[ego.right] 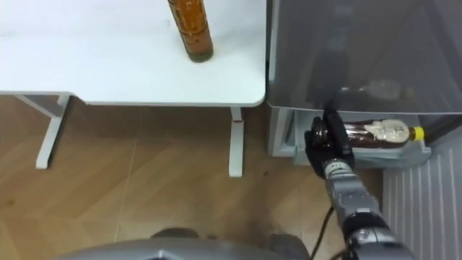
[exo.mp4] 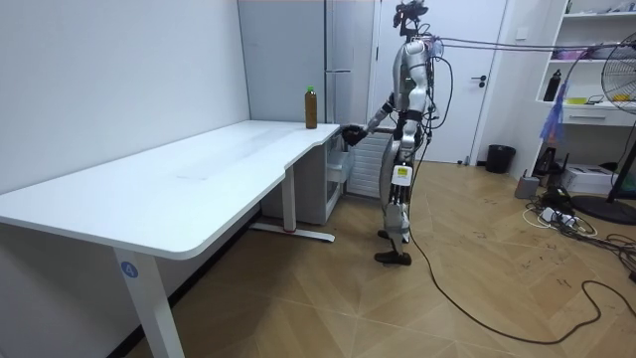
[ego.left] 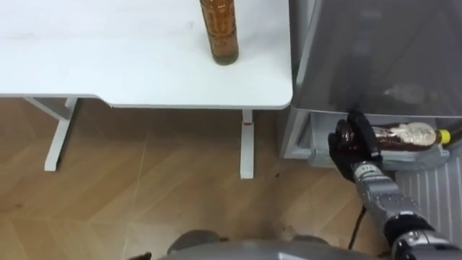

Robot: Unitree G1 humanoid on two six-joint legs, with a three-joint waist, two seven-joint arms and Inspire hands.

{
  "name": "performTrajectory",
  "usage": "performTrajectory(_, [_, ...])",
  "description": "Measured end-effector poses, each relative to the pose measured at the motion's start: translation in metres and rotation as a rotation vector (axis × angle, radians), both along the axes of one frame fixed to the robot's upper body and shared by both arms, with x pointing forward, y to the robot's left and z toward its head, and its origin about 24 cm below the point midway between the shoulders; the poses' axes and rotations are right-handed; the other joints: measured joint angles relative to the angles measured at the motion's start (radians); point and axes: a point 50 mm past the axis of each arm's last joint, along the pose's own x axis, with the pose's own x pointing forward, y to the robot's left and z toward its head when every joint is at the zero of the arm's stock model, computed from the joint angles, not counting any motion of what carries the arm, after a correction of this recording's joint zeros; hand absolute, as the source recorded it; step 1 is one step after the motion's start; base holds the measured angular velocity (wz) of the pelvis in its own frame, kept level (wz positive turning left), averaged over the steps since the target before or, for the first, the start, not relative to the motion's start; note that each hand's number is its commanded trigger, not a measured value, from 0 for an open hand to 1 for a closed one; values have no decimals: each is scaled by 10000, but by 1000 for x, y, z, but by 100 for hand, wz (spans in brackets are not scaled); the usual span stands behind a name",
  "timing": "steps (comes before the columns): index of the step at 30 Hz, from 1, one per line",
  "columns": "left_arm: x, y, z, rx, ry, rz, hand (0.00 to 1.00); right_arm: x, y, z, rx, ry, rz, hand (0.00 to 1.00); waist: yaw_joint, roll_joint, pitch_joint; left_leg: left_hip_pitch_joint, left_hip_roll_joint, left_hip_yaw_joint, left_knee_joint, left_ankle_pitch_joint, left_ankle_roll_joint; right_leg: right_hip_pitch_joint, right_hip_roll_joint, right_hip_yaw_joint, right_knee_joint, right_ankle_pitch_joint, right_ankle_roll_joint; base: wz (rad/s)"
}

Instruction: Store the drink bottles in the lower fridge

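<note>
R hand [ego.left: 354,146] is down at the lower fridge drawer [ego.left: 315,154], which is pulled out below the grey fridge [ego.left: 375,50] front. Fingers look curled round the base end of a drink bottle [ego.left: 404,136], though the grip is partly hidden, so I'm not fully sure. That bottle lies on its side along the drawer, yellow cap toward the robot's right, inside the drawer's front rim. A 2nd bottle [ego.left: 219,29] stands upright on the white surface [ego.left: 108,58], near its right edge and a bit back from the front edge, w/ bare top all round it. The surface's corner sits just beside the fridge. The wood floor [ego.left: 144,195] is open in front. In the room view the robot stands upright at the fridge, arm reaching fwd.
</note>
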Motion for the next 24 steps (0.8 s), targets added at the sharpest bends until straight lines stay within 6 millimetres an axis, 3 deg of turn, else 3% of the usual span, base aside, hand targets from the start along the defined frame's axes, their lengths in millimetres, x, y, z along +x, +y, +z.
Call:
performTrajectory(3, [19,2,1,69,-285,-183,0,20,-5,11,68,-299,-396,100,70,-133,81,-950,-86,23,266,129,55,-1019,-149,30,470,34,-37,1])
performTrajectory(6, [28,2,2,10,-456,89,0,33,-15,20,-127,-400,-572,100,346,-185,110,-1674,-155,126,379,239,113,-1874,-187,192,773,106,-37,0])
performTrajectory(9, [39,5,4,180,-727,205,0,43,-20,29,-119,-640,-761,100,353,-206,139,-2384,-150,42,631,291,143,-2494,-349,37,972,138,-56,12])
performTrajectory(12, [42,8,5,282,-818,14,0,56,-19,39,12,-938,-674,100,405,-282,183,-2843,-202,88,771,318,162,-3028,-454,79,1245,132,-64,0])
performTrajectory(13, [43,10,6,325,-864,-56,0,59,-20,42,15,-1047,-716,100,438,-327,211,-2972,-299,98,813,324,172,-3227,-498,175,1385,111,-59,-8])
performTrajectory(17, [52,16,9,473,-1150,-76,0,71,-28,57,-205,-1222,-661,100,573,-558,334,-3386,-325,227,969,348,210,-3765,-606,301,1687,61,-62,-5])
performTrajectory(19, [54,20,11,522,-1266,130,0,78,-31,64,-456,-1181,-467,100,553,-683,361,-3838,-305,230,1227,350,217,-4150,-654,289,1846,65,-72,2])
performTrajectory(24, [51,22,10,506,-1144,484,0,87,-37,76,-555,-1054,-686,100,626,-687,364,-4238,-295,224,1407,366,244,-4491,-656,287,1903,177,-69,0])
